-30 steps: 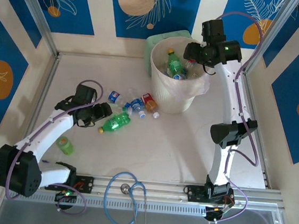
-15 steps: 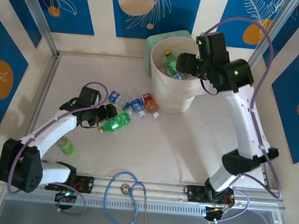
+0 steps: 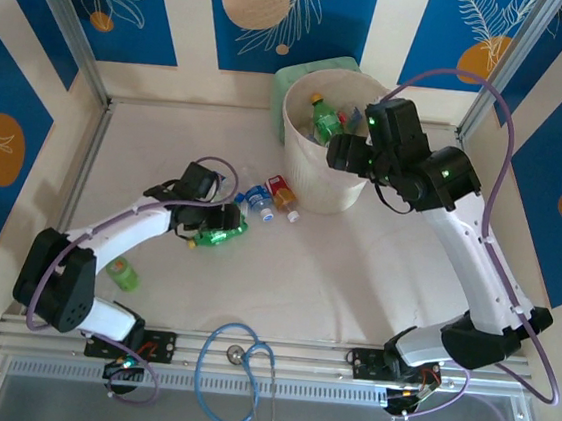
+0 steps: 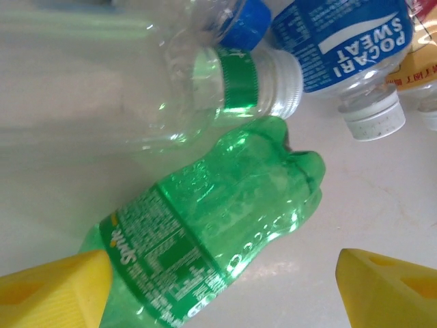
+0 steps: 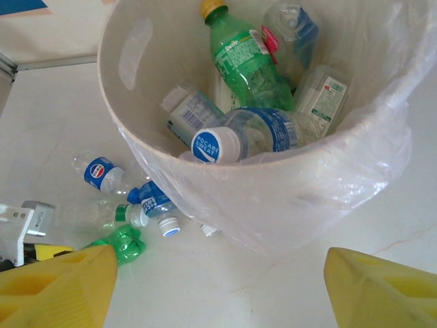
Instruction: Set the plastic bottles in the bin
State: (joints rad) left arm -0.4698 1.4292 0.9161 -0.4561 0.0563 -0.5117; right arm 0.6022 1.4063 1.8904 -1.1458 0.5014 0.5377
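Observation:
A crumpled green Sprite bottle (image 4: 205,239) lies on the table between the yellow fingertips (image 4: 54,290) of my open left gripper (image 4: 222,294); the right fingertip stands clear of it. From above, the left gripper (image 3: 211,221) hovers over this bottle (image 3: 228,235). Beyond it lie a clear bottle with a green band (image 4: 225,89) and a blue-labelled one (image 4: 348,41). The bin (image 3: 301,162) holds several bottles, among them a green one (image 5: 246,65). My right gripper (image 3: 339,156) hangs open and empty at the bin's near rim (image 5: 136,137).
Another small green bottle (image 3: 124,273) lies alone near the left arm. A blue-tubed stethoscope (image 3: 239,372) rests on the front rail. A pale green box (image 3: 310,73) stands behind the bin. Loose bottles (image 3: 262,199) crowd the bin's left foot.
The right gripper has drawn back from over the bin to its near rim. The left gripper has slid right onto the green bottle, and its jaws have widened.

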